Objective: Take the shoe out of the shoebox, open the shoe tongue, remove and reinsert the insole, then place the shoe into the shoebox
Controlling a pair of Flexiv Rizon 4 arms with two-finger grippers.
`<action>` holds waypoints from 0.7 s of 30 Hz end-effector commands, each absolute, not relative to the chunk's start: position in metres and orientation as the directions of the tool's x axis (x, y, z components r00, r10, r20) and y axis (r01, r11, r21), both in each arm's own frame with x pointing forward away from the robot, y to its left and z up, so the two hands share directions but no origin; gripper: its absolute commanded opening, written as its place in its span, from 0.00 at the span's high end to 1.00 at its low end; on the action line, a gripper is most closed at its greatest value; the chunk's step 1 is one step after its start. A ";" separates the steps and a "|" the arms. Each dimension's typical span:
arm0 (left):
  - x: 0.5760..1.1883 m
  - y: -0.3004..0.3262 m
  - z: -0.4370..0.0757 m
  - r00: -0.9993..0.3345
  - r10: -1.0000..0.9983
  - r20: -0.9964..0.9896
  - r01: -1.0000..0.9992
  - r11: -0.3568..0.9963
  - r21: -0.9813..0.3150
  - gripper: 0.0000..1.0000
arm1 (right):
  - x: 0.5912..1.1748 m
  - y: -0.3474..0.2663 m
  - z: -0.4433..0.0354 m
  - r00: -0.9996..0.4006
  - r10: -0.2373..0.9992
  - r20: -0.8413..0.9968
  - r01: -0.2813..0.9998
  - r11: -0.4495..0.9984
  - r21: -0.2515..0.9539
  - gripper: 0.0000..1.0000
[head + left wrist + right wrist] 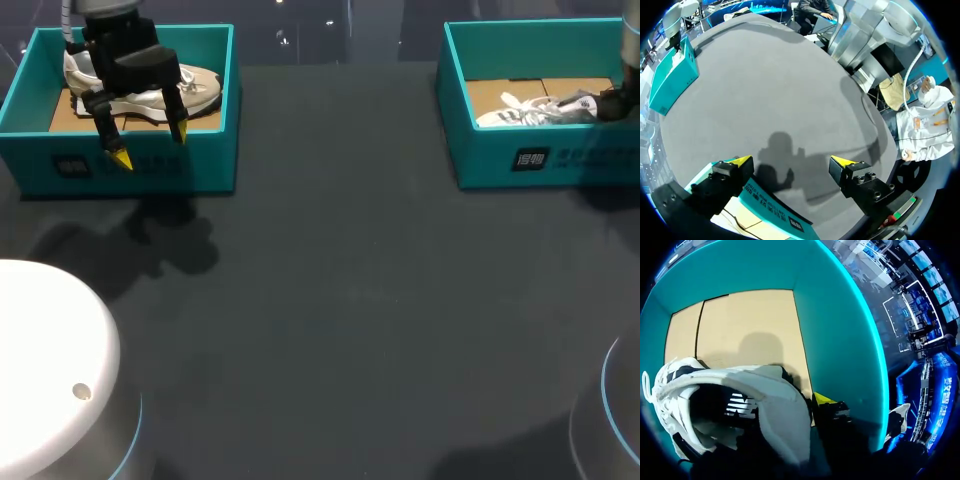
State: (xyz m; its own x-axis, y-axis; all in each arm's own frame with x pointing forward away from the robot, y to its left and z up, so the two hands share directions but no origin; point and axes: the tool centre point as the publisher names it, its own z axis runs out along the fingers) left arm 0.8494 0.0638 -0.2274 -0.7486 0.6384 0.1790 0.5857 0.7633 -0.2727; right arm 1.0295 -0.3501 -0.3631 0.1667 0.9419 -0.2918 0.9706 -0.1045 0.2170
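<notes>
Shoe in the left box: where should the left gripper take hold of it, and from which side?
Probably the heel collar, from straight above. The shoe lies lengthwise in the left shoebox, heel seemingly toward the left wall, and the walls block any sideways approach. The open left gripper hangs over the front wall.

The table [330,320] looks matt, the shoebox [540,160] smooth teal cardboard, the shoe [775,410] soft white padded cloth.

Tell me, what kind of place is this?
Probably a robot demo booth at a trade show. The left end effector hangs over a teal shoebox with a shoe inside; a second shoebox holds another shoe, both on one dark table.
</notes>
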 end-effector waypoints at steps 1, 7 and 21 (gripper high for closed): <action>0.850 0.064 -0.227 -0.748 0.639 0.181 0.587 0.763 -0.271 0.00 | 1.029 -0.351 -0.362 0.165 0.943 -0.289 0.971 -0.105 0.213 0.65; 0.850 0.064 -0.227 -0.748 0.639 0.181 0.587 0.763 -0.271 0.00 | 1.026 -0.352 -0.357 0.168 0.943 -0.287 0.972 -0.110 0.210 0.59; 0.850 0.064 -0.227 -0.748 0.639 0.181 0.587 0.763 -0.271 0.00 | 1.019 -0.344 -0.330 0.131 0.958 -0.254 0.978 -0.083 0.191 0.13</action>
